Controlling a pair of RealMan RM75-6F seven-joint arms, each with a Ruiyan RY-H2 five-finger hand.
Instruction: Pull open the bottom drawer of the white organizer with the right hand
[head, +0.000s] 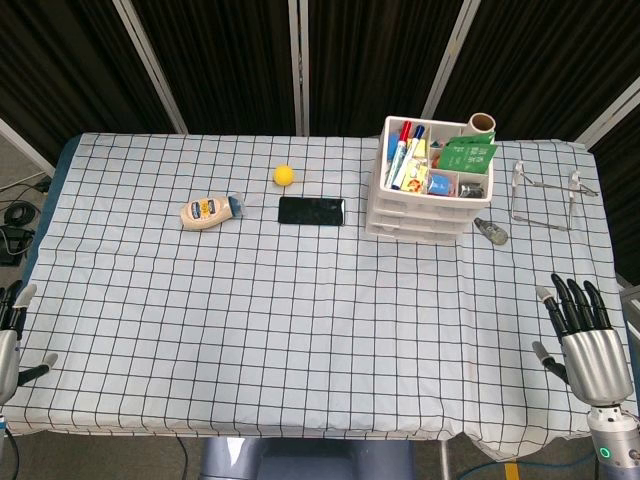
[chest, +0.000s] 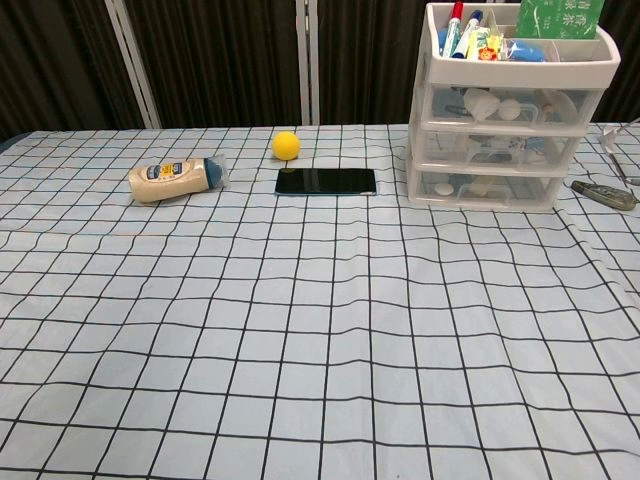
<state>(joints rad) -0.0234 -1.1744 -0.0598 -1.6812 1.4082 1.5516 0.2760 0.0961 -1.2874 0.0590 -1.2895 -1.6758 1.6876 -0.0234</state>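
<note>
The table (head: 300, 340), covered by a white cloth with a black grid, carries the white plastic three-drawer organizer (head: 425, 200) at its far right part, and this organizer serves as the landmark. Its open top tray holds markers and a green packet, and its bottom drawer (chest: 480, 187), the lowest of three translucent fronts, sits flush with the two above it, so nothing of the pull appears done. The right hand (head: 585, 340), a silver palm with black fingers spread apart and holding nothing, hovers at the table's near right corner, well apart from the organizer and nearer the robot than it. The left hand (head: 12, 335) shows only partly at the near left edge, far from the organizer, fingers apart and empty. Left of the organizer lie a flat black phone (head: 311, 211), a small yellow ball (head: 284, 175) and a tipped cream squeeze bottle (head: 208, 211). The whole task seems left: reach, hook the drawer front, pull.
</note>
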